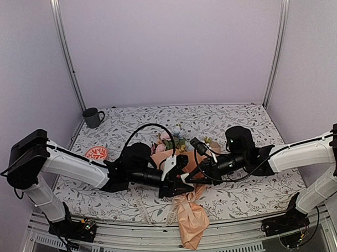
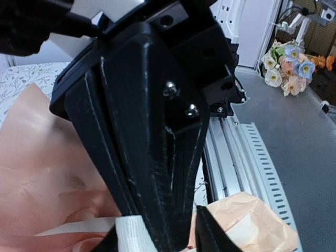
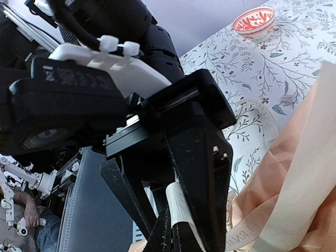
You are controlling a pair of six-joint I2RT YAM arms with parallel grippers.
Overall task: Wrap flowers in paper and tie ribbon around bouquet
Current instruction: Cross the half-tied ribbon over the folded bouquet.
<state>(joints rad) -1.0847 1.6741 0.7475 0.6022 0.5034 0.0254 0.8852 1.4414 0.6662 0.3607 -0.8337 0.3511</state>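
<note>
mug (image 1: 92,117): back-left, upright | red-white dish (image 1: 96,153): left, on tablecloth (image 1: 240,115)

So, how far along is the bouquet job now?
Done: the paper is already around the flowers. In hand: the right gripper is shut on the ribbon over the paper; the left gripper is beside it, grip unclear. Still to do: tying; no knot or bow shows.

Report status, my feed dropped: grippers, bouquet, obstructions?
Right gripper shut on ribbon. Left gripper at bouquet, jaws unclear. Paper wrapped, tail overhanging table edge. Bowl, mug far left, clear.
</note>
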